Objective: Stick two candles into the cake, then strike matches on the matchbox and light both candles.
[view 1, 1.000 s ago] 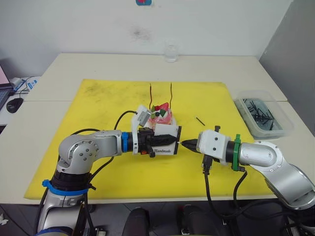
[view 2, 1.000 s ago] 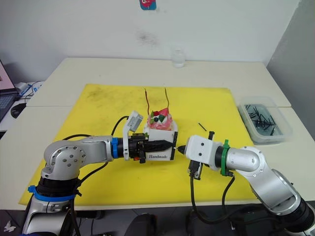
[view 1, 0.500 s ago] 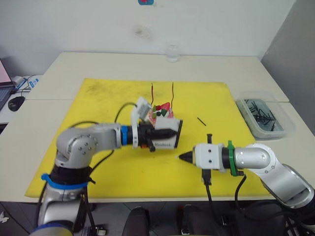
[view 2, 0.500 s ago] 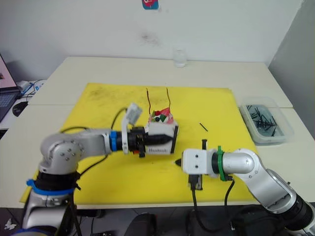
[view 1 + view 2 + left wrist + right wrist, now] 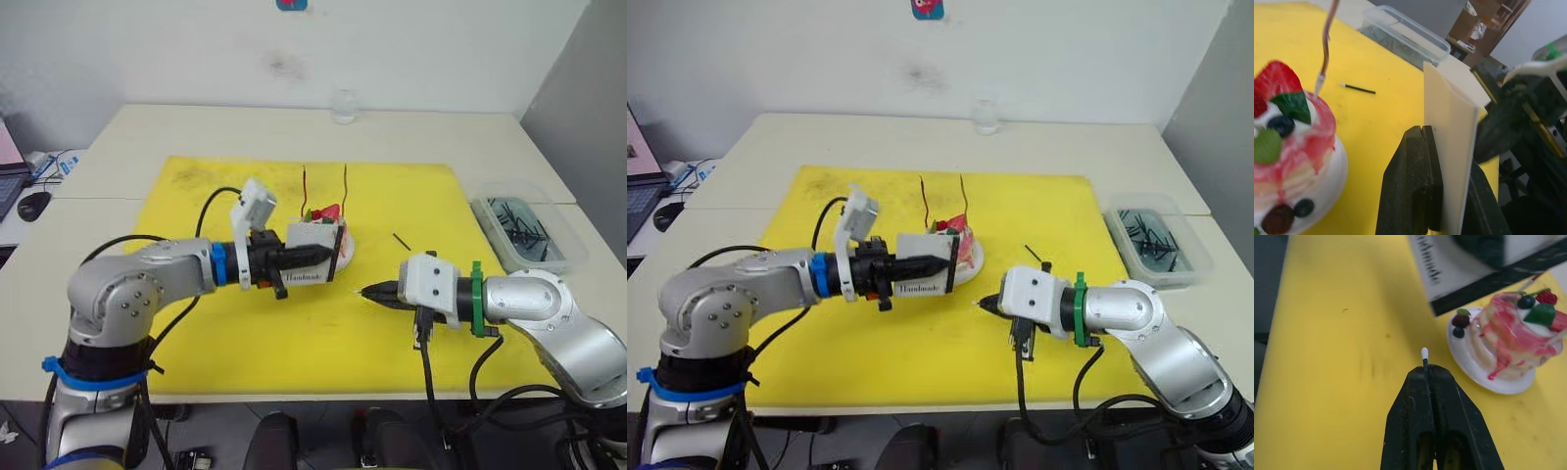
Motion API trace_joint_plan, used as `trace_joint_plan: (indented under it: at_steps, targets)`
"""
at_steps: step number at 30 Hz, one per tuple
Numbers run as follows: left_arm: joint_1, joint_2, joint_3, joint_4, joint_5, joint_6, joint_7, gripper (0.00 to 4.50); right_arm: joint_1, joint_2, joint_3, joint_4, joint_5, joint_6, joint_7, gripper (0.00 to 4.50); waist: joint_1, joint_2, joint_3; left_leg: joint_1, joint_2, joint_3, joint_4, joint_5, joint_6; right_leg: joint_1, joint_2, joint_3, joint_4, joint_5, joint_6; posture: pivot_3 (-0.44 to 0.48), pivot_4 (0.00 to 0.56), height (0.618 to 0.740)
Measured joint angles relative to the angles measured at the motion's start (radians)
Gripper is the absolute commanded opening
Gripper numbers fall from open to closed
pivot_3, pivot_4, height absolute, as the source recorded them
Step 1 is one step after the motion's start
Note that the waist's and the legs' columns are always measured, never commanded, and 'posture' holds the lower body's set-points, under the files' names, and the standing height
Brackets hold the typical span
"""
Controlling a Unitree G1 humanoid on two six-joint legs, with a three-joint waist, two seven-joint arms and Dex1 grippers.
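Note:
My left gripper (image 5: 320,258) is shut on the white "Handmade" matchbox (image 5: 310,238), held on edge just in front of the cake (image 5: 330,223). The pink cake sits on a white plate (image 5: 1484,377) with two thin dark-red candles (image 5: 304,186) (image 5: 345,186) standing in it; no flame shows. My right gripper (image 5: 365,291) is shut on a short dark match whose pale head (image 5: 1424,352) sticks out past the fingertips, a little right of the matchbox and not touching it. A second match (image 5: 400,240) lies on the yellow mat right of the cake.
A yellow mat (image 5: 196,196) covers the middle of the pale table. A clear plastic bin (image 5: 526,233) of dark sticks stands at the right edge. A small glass (image 5: 341,106) is at the back, and a mouse (image 5: 31,206) at the far left.
A second ago the match head was against the matchbox's end. My left arm has since drawn the matchbox to the left beside the cake, and my right gripper now holds the match apart from it.

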Motion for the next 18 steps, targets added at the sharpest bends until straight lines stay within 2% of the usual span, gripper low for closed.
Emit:
trace_joint_plan:
  at_steps: [5,7,13,18]
  targets:
    - [0.047,-0.050,-0.040,-0.015,0.016,-0.012,0.043,0.00,0.015,0.048,-0.046,-0.050,0.068,0.132,-0.064,0.03,0.001,0.000,0.000,-0.002,0.000,0.000,0.003,0.000,0.000,0.000,0.000,0.000,0.000,0.001,0.001,0.000,0.150,0.729]
    - [0.062,-0.082,-0.053,-0.006,0.037,-0.027,0.063,0.00,0.025,0.102,-0.069,-0.092,0.104,0.227,-0.134,0.03,0.001,0.000,0.000,-0.002,-0.001,0.000,0.004,0.000,0.000,0.000,0.001,0.000,0.000,0.001,0.001,0.000,0.150,0.729]
    - [0.062,-0.083,-0.062,0.018,0.048,-0.032,0.059,0.00,0.019,0.131,-0.069,-0.132,0.149,0.336,-0.223,0.03,-0.003,0.000,0.000,-0.003,-0.001,-0.001,0.004,0.000,0.000,0.000,0.001,0.000,0.000,0.001,0.002,0.000,0.150,0.729]
    - [0.060,-0.088,-0.062,0.026,0.047,-0.032,0.055,0.00,0.004,0.134,-0.043,-0.130,0.154,0.353,-0.262,0.03,-0.005,0.000,0.000,-0.003,-0.001,-0.001,0.004,0.000,0.000,-0.001,0.001,0.000,0.000,0.001,0.002,0.000,0.150,0.729]
